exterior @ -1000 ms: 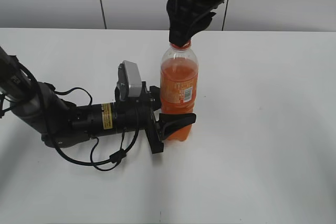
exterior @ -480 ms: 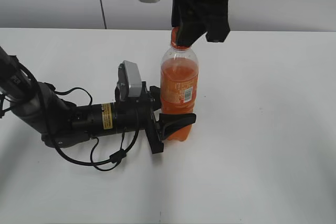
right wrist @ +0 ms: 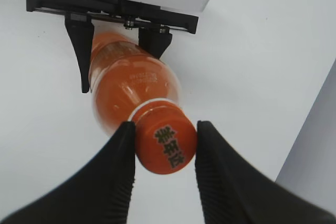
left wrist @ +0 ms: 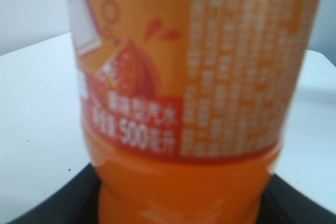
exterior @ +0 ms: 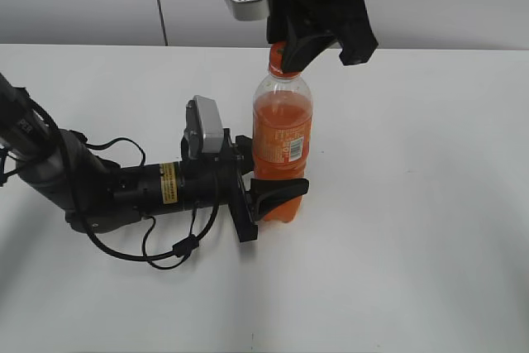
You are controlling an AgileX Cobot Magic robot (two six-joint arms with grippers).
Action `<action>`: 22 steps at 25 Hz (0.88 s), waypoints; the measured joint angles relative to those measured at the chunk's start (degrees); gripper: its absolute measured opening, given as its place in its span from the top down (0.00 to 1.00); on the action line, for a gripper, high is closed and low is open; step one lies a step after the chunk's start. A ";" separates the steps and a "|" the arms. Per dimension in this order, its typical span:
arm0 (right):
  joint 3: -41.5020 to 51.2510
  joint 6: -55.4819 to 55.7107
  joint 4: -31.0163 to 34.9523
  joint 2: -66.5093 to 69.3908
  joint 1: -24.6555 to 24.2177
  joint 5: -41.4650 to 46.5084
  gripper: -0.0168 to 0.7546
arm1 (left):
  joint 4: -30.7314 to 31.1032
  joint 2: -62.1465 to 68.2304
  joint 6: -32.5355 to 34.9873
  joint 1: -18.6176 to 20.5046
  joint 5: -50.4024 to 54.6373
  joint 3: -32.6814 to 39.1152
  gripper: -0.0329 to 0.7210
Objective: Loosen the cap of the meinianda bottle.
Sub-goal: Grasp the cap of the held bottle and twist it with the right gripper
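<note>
Over on the left, the left arm lies low along the white table, cables trailing beside it, and its left gripper reaches in to the lower body of the meinianda bottle. The jaws are clamped on the bottle just under the label, one black finger wrapping the near side; the left wrist view is filled by the orange label with the dark fingers at the bottom corners. The bottle stands upright near the middle of the table, pinned and steady.

Move to the right and up: the right arm comes down from above, and the right gripper sits over the neck. In the right wrist view its two black fingers press against either side of the cap, so the jaws are closed on the cap, its dark mark plain to see between them. The pale neck ring shows just below.

My read: this is the twisting step itself, one arm bracing, the other gripping the cap. What it calls for next is a wrist rotation about the bottle's axis, with the grip kept firm enough not to slip and the lower hold not letting the bottle spin along with it.
</note>
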 joint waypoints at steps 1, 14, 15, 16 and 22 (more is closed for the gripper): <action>0.00 0.00 0.06 0.00 0.00 0.00 0.64 | 0.00 0.00 0.00 0.00 0.00 0.00 0.43; 0.00 15.31 0.86 -0.07 0.00 0.00 0.23 | -0.05 0.00 0.00 0.00 0.00 0.00 0.43; 0.00 17.53 0.96 -0.30 0.00 0.00 0.23 | -0.05 0.00 0.00 0.00 0.00 0.00 0.43; 0.00 20.35 0.97 -0.64 0.00 0.00 0.23 | -0.05 0.00 0.00 0.00 0.00 0.00 0.43; 0.00 52.36 0.31 -3.22 0.00 0.06 0.23 | -0.05 0.00 0.00 0.00 0.00 0.00 0.43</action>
